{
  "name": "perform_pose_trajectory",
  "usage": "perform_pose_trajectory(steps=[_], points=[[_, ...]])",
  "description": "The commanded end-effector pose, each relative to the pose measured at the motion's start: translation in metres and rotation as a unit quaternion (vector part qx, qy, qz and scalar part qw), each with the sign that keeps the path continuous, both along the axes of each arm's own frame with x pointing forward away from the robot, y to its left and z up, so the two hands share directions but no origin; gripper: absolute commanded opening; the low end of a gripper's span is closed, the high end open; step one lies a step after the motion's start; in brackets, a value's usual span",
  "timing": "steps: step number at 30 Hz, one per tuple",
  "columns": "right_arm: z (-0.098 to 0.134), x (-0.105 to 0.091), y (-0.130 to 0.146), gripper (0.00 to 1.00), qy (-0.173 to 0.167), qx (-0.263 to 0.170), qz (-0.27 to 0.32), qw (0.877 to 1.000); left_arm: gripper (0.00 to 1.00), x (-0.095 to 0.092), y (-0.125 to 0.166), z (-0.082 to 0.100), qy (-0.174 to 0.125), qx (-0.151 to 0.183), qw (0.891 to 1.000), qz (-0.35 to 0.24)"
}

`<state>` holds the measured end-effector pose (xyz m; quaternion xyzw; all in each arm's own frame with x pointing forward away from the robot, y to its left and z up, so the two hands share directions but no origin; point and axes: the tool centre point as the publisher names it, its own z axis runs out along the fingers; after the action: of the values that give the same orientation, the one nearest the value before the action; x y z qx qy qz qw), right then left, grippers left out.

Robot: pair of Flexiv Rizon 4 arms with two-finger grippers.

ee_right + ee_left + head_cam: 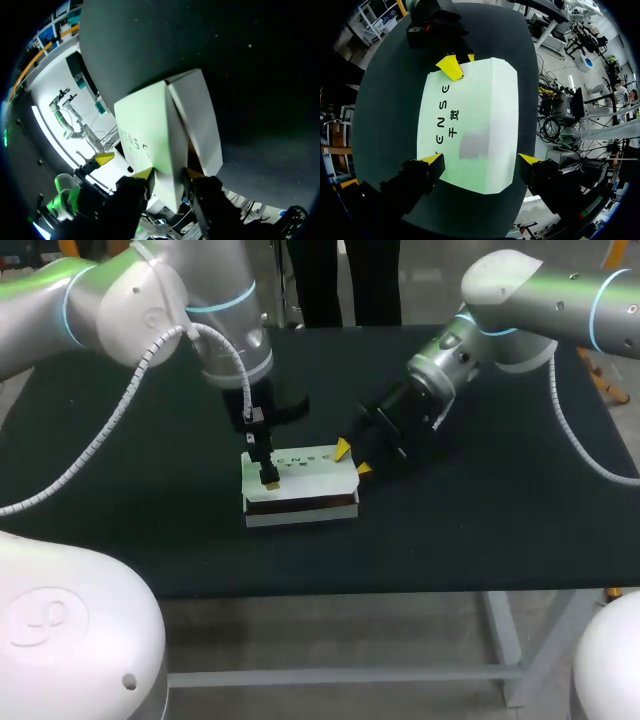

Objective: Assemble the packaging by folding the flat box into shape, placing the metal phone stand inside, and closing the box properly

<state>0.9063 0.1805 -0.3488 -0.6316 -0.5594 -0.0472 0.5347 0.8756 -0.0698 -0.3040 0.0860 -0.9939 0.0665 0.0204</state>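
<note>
The white box [300, 485] is seen lying flat near the middle of the dark bench [480, 530], well apart from every edge. Bare surface is left open in front of it and to both sides.

The left gripper [481, 159] is held over the box's left end. Its jaws are spread wide. One yellow fingertip [433, 159] is set over the printed lid. The other is placed just past the box's near long edge, so the box is not pinched from two sides.

The right gripper [168, 173] is brought in low at the box's right end. Its jaws are drawn in on the narrow end of the lid panel, which is caught between the two yellow tips.

The lid is laid almost flat. A thin dark gap is left under it along the front side in the head view, and what lies inside cannot be told. In the right wrist view a side panel [197, 117] is seen beside the lid, angled away from it.
</note>
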Motion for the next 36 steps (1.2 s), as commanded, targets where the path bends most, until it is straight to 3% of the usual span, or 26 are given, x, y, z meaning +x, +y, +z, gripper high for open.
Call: perform_pose_trajectory(steps=[1, 12, 22, 36], points=[[-0.001, 0.001, 0.001, 0.42, 0.001, 0.000, 0.001, 1.000, 1.00, 0.007, -0.005, -0.008, 0.006, 0.005, 1.000, 0.005], [-0.001, 0.001, 0.001, 0.41, 0.001, 0.000, 0.001, 1.000, 0.95, 0.012, -0.006, -0.017, 0.006, 0.009, 1.000, 0.018], [-0.001, 0.001, 0.001, 0.40, 0.001, 0.000, 0.001, 1.000, 0.96, 0.004, -0.004, -0.021, 0.002, 0.011, 1.000, 0.019], [-0.001, 0.001, 0.001, 0.39, 0.001, 0.000, 0.001, 1.000, 0.99, -0.010, -0.008, -0.027, -0.053, 0.026, 0.998, 0.037]])
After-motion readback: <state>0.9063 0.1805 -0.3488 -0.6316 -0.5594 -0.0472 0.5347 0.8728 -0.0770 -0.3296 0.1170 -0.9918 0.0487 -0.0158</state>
